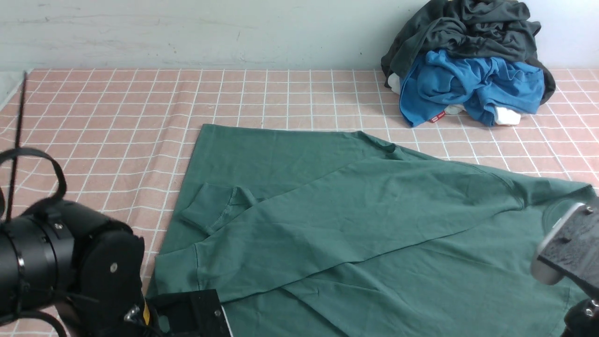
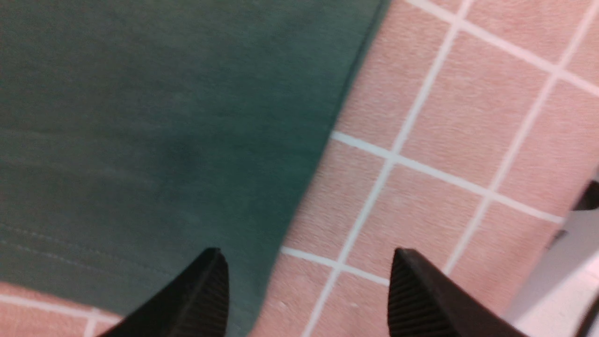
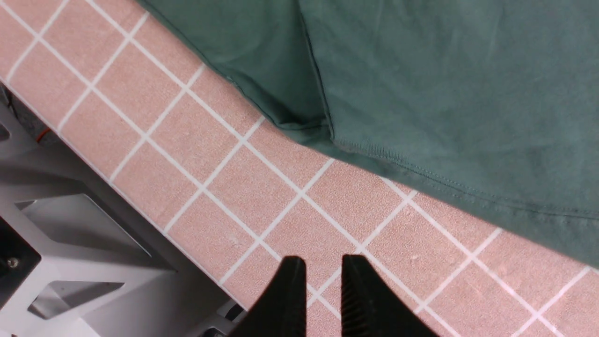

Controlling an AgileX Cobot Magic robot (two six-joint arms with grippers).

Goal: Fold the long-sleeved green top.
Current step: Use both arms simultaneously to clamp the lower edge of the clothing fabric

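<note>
The checked cloth (image 1: 117, 121) covers the table; the top (image 1: 327, 210) lies flat on it in front of me, reaching from my left arm across to my right, one sleeve (image 1: 374, 187) folded slantwise over the body, its cuff (image 1: 206, 213) near the left side; the pile (image 1: 468, 61) of grey and blue clothes sits well apart by the wall. My left gripper (image 2: 304, 262) stands wide and empty at the top's edge, one finger over green, the other over cloth; my right gripper (image 3: 320, 264) is nearly closed, a mere slit, holding nothing, over bare cloth near the hem. Risks, as I judge them: a pinch at the left edge may catch one layer only (the fold would then drag askew); the loose sleeve could slide off as the side lifts; the right, so narrow, cannot take the hem until it widens.
</note>
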